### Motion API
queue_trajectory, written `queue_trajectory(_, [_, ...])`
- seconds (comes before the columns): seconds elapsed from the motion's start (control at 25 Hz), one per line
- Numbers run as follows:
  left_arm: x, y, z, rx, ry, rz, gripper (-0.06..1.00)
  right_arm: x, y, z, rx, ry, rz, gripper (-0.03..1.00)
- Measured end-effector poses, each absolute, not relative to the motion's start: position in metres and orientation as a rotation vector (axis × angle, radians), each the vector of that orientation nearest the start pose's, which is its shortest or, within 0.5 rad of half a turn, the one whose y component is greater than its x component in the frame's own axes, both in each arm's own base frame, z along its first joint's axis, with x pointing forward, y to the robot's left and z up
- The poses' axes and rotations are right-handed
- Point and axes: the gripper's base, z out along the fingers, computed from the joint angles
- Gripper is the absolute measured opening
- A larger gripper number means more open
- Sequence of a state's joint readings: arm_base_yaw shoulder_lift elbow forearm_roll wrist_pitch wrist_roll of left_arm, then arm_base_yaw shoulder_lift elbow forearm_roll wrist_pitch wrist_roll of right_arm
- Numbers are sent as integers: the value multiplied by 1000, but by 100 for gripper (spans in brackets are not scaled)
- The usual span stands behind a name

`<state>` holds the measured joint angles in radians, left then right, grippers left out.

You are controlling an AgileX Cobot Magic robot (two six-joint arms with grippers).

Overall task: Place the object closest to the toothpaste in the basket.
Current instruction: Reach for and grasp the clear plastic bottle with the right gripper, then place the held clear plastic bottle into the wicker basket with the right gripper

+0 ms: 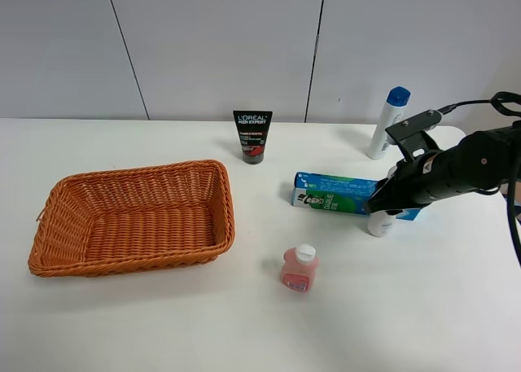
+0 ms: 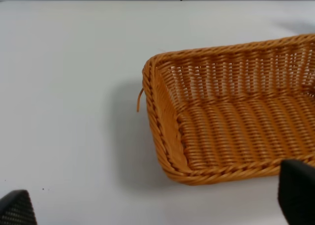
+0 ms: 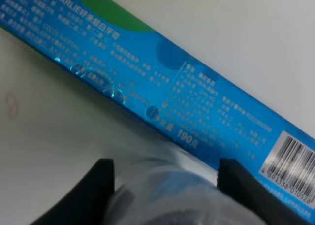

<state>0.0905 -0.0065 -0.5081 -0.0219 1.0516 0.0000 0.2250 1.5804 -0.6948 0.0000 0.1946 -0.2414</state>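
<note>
Two right gripper (image 3: 166, 185) fingers (image 3: 101, 183) pinch the small white bottle (image 1: 380, 225); the Darlie toothpaste box (image 3: 197, 102) lies crosswise just beyond their tips.

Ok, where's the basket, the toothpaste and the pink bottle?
basket (image 1: 130, 260): exterior high view, front rim.
toothpaste (image 1: 334, 194): exterior high view, middle of box.
pink bottle (image 1: 298, 276): exterior high view, pink body.

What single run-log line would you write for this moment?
stage: grasp | right gripper straddles small white bottle beside toothpaste box, grip unclear | left gripper open, by basket | basket empty
</note>
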Motion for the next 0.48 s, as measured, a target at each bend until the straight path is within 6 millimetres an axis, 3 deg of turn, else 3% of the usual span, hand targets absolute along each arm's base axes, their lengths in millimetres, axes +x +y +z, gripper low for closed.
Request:
queue_trajectory(0.08, [-6, -2, 280, -90, 2018, 31, 99, 273, 63, 169, -571, 2492, 2, 45])
queue_trajectory(0.2, [-6, -2, 280, -90, 2018, 31, 99, 266, 66, 191, -533, 2428, 29, 45])
queue_trajectory(0.32, [-6, -2, 280, -90, 2018, 31, 99, 253, 78, 229, -503, 2298, 96, 45])
queue_trajectory(0.48, [-6, -2, 280, -90, 2018, 31, 99, 236, 109, 288, -520, 2085, 245, 45])
